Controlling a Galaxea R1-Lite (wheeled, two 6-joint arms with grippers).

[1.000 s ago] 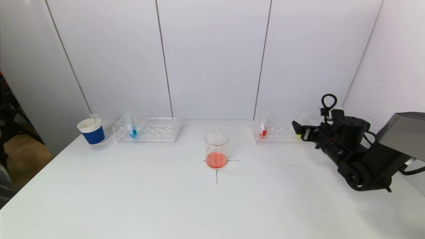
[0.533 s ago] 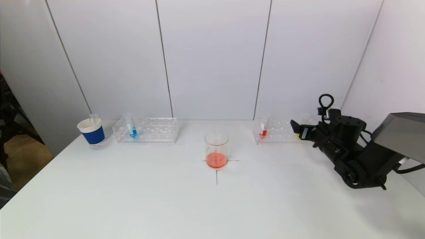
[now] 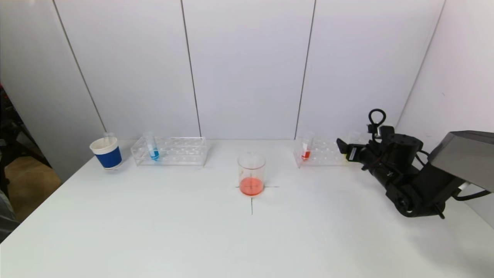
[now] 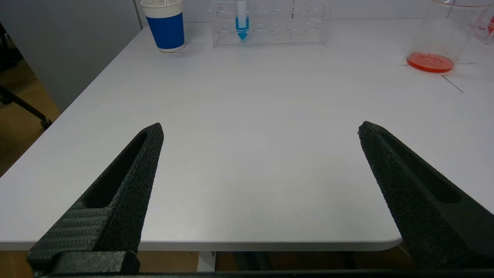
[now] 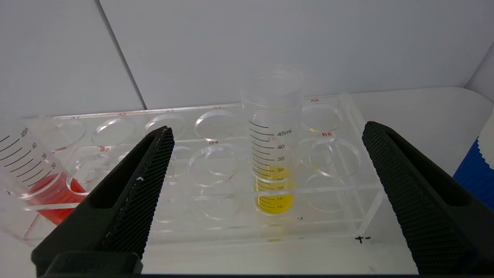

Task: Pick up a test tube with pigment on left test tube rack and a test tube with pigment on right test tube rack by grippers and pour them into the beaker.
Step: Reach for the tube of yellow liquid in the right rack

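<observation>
The beaker [image 3: 251,172] stands at mid-table with orange-red liquid in its bottom. On the left test tube rack [image 3: 181,151] a tube of blue pigment [image 3: 153,148] stands upright. The right test tube rack [image 3: 322,152] holds a tube of red pigment [image 3: 306,149]. Its tube of yellow pigment [image 5: 272,154] shows clearly only in the right wrist view. My right gripper [image 3: 341,148] hovers open just in front of that rack's right end. The yellow tube lies ahead between its open jaws [image 5: 268,129], untouched. My left gripper [image 4: 260,126] is open and empty over the table's near edge, out of the head view.
A blue and white paper cup [image 3: 107,153] stands left of the left rack. Another blue cup [image 5: 474,170] shows right of the right rack. The wall runs close behind both racks. A black cross [image 3: 251,200] marks the beaker's spot.
My right arm has crept a little forward and to the left, closer to the right rack. Tubes, beaker and left gripper have not moved.
</observation>
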